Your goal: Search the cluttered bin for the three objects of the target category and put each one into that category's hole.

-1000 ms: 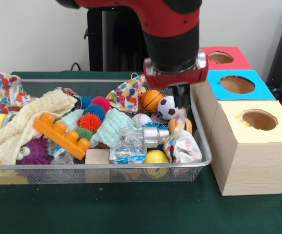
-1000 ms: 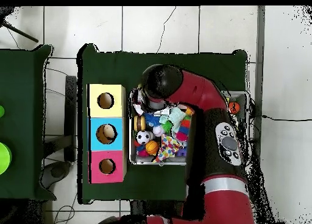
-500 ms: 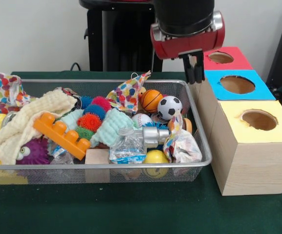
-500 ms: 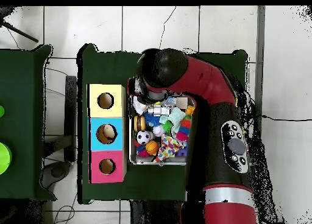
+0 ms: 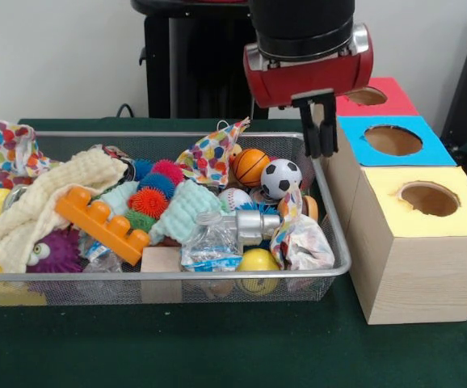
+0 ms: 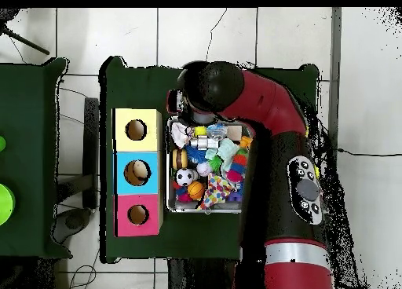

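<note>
My gripper (image 5: pixel 319 150) hangs above the right end of the wire bin (image 5: pixel 136 134), close to the blue box; its black fingers (image 5: pixel 328 123) are pressed together and shut on nothing. Just below and left of it lie a soccer ball (image 5: pixel 281 178), a basketball (image 5: pixel 251 166) and a baseball (image 5: pixel 235 199). A yellow ball (image 5: pixel 258 263) rests at the bin's front. The overhead view shows the soccer ball (image 6: pixel 184 177), but the red arm (image 6: pixel 210 89) hides the gripper.
Three boxes with round holes stand right of the bin: yellow (image 5: pixel 430 199), blue (image 5: pixel 393 140), red (image 5: pixel 366 95). The bin also holds a cream cloth (image 5: pixel 48 198), an orange block (image 5: pixel 103 224), a crushed bottle (image 5: pixel 213 242), spiky balls (image 5: pixel 149 201) and patterned fabric (image 5: pixel 213 149).
The gripper lifted out of the bin from beside the soccer ball, empty, then came slightly down and left. The arm swung toward the bin's yellow-box end in the overhead view.
</note>
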Robot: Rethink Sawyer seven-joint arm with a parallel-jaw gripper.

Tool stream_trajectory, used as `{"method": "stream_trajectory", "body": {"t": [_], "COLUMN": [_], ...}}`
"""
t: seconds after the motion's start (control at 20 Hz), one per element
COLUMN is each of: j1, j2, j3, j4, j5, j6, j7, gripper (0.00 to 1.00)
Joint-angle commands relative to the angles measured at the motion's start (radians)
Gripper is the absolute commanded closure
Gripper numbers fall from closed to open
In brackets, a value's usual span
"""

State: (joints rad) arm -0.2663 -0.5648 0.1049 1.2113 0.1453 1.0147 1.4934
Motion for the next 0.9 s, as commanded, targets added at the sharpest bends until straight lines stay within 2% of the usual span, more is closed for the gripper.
{"method": "stream_trajectory", "body": {"t": [0.05, 0.25, 0.3, 0.55, 0.9], "j1": [-0.031, -0.043, -0.045, -0.045, -0.02], "j2": [0.082, 0.097, 0.097, 0.102, 0.151], "j3": [0.059, 0.072, 0.073, 0.074, 0.052], "j4": [0.09, 0.088, 0.093, 0.087, -0.015], "j5": [-0.001, 0.022, 0.026, 0.025, -0.003], "j6": [-0.067, -0.061, -0.077, -0.08, -0.011], "j7": [0.09, 0.092, 0.091, 0.083, 0.098], "gripper": [1.0, 1.0, 0.0, 0.0, 0.0]}}
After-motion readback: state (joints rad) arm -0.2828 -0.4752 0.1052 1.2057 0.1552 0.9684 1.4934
